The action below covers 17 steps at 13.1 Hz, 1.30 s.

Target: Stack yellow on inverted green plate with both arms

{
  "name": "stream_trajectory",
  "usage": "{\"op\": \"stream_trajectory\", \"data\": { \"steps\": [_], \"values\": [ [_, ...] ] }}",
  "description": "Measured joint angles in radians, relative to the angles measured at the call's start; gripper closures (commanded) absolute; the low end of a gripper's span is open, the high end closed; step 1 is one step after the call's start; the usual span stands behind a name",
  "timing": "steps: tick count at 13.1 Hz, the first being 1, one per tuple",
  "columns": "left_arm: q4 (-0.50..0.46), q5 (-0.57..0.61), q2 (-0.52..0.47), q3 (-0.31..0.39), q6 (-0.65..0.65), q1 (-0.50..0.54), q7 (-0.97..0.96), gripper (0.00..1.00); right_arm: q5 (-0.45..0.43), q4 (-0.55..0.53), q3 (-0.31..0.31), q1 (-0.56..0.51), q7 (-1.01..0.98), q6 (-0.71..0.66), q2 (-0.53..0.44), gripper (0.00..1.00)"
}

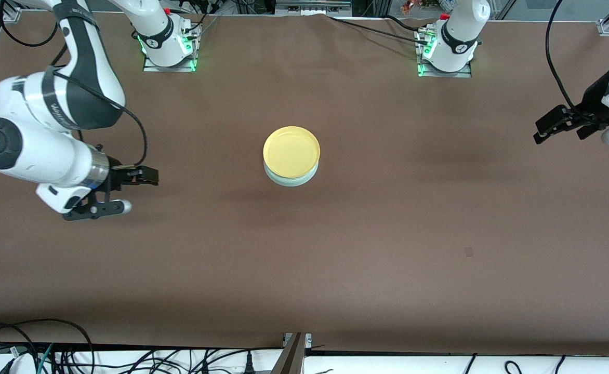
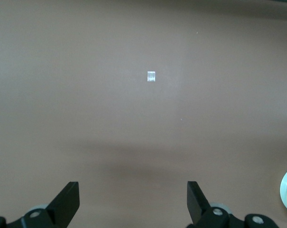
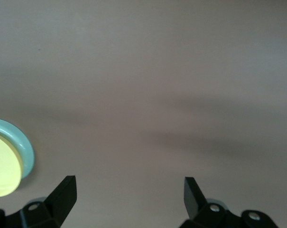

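High front camera, two downward wrist-cams

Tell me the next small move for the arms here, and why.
Probably drawing the right arm further back: the yellow plate already sits on the green plate, and the left end effector and right end effector are open, empty, well clear.
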Motion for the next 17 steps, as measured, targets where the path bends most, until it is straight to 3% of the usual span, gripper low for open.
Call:
{"op": "stream_trajectory", "data": {
  "steps": [3, 10, 17],
  "values": [
    [0.070, 0.000, 0.048, 0.000, -0.011, 0.001, 0.000, 0.00, -0.011, 0.066, -0.019, -0.028, -0.003, -0.111, -0.062, 0.00],
    [0.087, 0.000, 0.064, -0.003, -0.040, 0.001, 0.000, 0.00, -0.036, 0.030, -0.022, -0.104, -0.009, -0.275, -0.277, 0.00],
    [0.087, 0.000, 0.068, -0.008, -0.055, 0.001, 0.000, 0.00, -0.042, 0.006, -0.021, -0.115, -0.019, -0.304, -0.282, 0.00]
  ]
}}
